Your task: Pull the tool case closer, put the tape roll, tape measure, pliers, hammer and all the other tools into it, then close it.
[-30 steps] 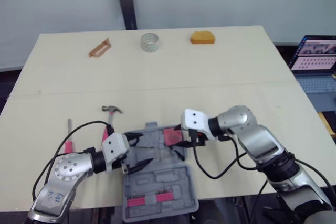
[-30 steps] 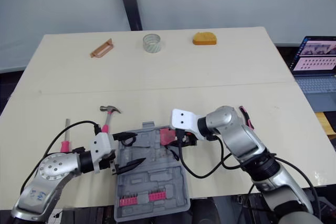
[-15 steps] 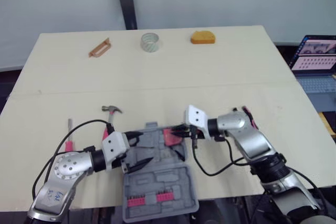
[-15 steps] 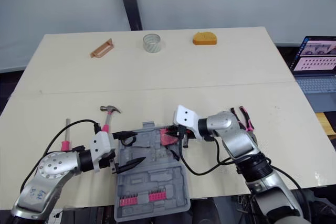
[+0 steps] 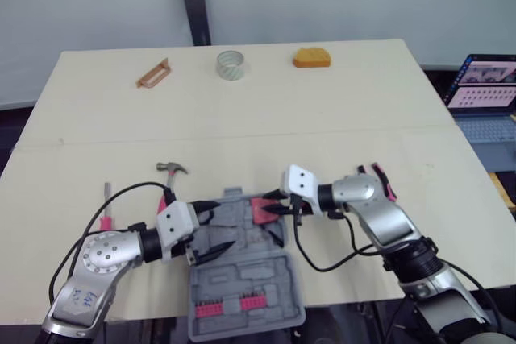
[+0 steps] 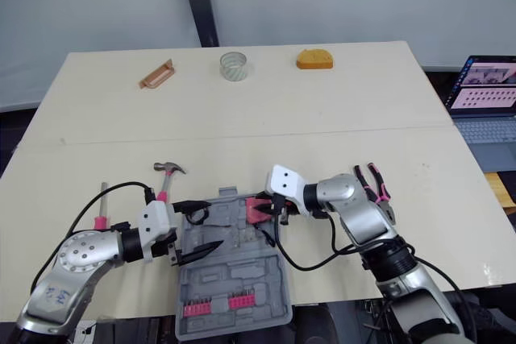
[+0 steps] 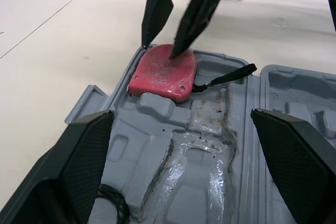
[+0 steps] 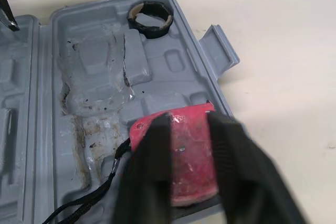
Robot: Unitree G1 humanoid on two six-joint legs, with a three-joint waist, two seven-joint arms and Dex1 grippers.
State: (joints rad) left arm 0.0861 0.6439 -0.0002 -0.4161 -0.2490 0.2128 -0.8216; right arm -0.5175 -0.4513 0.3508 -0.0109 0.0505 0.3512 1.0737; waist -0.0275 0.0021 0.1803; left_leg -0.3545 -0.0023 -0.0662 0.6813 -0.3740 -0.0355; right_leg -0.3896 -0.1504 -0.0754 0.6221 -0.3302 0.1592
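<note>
The grey tool case (image 5: 242, 267) lies open at the table's near edge. A red tape measure (image 5: 261, 209) rests in its far right pocket, and a black tape roll (image 8: 149, 18) sits in another pocket. My right gripper (image 5: 278, 206) is open just over the tape measure, one fingertip (image 7: 173, 52) touching its top. My left gripper (image 5: 211, 233) hovers open over the case's left part. The hammer (image 5: 169, 179) and a pink screwdriver (image 5: 106, 207) lie left of the case. The pliers (image 6: 372, 183) lie right of my right arm.
At the table's far edge are a clear tape roll (image 5: 230, 64), an orange block (image 5: 311, 57) and a brown handle-shaped tool (image 5: 153, 74). Red bits (image 5: 230, 306) sit in the case's near half. A laptop (image 5: 484, 90) stands off the table's right side.
My right elbow has dropped and swung left, uncovering the pliers; its gripper stays at the tape measure in the case. The left gripper has not moved.
</note>
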